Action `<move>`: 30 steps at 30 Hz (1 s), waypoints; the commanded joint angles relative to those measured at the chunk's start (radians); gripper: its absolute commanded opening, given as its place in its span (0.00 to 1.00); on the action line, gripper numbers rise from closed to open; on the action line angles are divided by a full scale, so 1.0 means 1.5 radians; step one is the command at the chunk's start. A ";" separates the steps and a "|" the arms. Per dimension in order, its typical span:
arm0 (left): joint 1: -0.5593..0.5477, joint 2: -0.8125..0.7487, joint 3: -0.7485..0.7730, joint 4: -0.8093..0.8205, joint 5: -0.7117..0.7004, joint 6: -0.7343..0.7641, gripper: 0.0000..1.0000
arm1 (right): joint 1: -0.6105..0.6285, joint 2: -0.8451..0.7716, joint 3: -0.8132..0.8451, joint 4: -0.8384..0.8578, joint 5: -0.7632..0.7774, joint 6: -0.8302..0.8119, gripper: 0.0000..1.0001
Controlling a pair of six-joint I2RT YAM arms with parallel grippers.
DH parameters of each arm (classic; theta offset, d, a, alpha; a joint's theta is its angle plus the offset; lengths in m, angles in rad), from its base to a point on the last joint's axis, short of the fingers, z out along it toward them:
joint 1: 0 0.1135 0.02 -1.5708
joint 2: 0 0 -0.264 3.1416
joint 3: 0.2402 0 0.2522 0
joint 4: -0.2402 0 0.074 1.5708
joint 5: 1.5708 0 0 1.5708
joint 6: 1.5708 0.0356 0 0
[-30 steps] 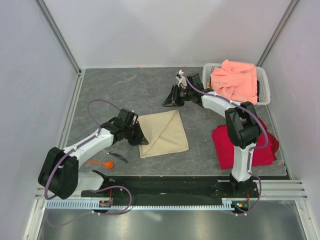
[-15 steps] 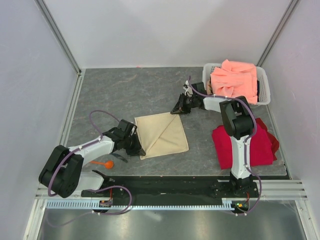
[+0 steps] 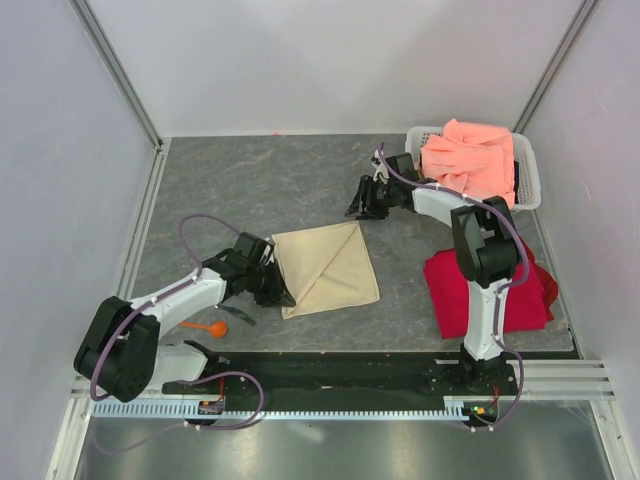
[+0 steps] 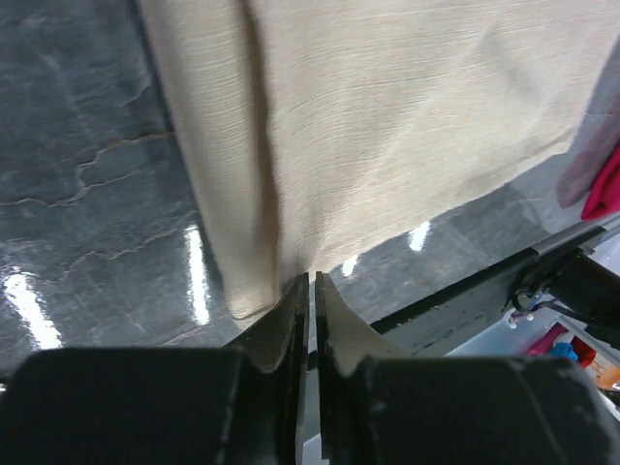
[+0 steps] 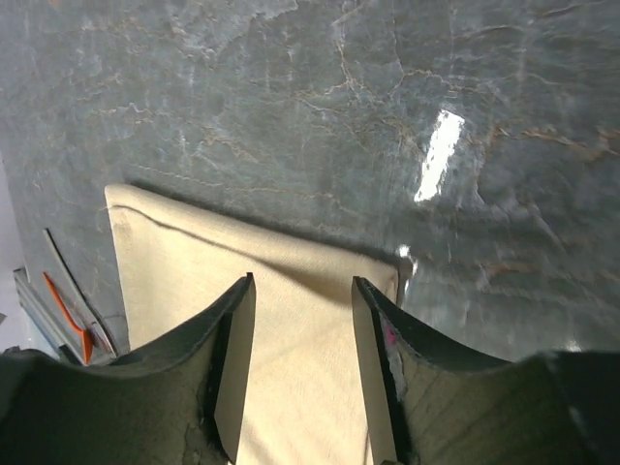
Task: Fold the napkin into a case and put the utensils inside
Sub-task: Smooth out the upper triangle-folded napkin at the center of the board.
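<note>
The beige napkin (image 3: 330, 268) lies flat in mid-table with a diagonal fold line. My left gripper (image 3: 286, 294) sits at its near-left corner. In the left wrist view its jaws (image 4: 312, 278) are pressed almost together on the napkin (image 4: 387, 116) edge, which puckers toward the tips. My right gripper (image 3: 358, 207) hovers just beyond the far corner, open; the napkin (image 5: 291, 320) shows between its fingers (image 5: 303, 283), untouched. The orange spoon (image 3: 206, 327) and a thin dark utensil (image 3: 232, 314) lie left of the napkin, near the left arm. No case shape shows.
A white basket (image 3: 531, 192) at the back right holds a salmon-pink cloth (image 3: 470, 160). A red cloth (image 3: 492, 292) lies beside the right arm's base. Grey walls stand left, right and behind; a black rail (image 3: 340, 372) runs along the near edge.
The right gripper came nearer the napkin's far corner and its jaws spread wider. The left gripper slid down to the napkin's near-left corner. The napkin barely shifted.
</note>
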 commanded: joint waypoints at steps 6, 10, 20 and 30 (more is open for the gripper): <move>-0.002 -0.011 0.061 0.005 0.064 0.015 0.11 | 0.005 -0.145 -0.085 -0.040 0.063 -0.023 0.37; -0.004 0.015 0.054 0.052 0.106 0.006 0.08 | 0.010 -0.152 -0.121 -0.021 0.058 -0.022 0.16; -0.069 0.087 0.062 0.079 0.067 0.015 0.06 | 0.022 -0.117 -0.139 0.015 0.040 -0.007 0.06; -0.069 0.120 0.017 0.089 0.016 0.014 0.05 | 0.023 -0.090 -0.162 0.024 0.088 -0.019 0.05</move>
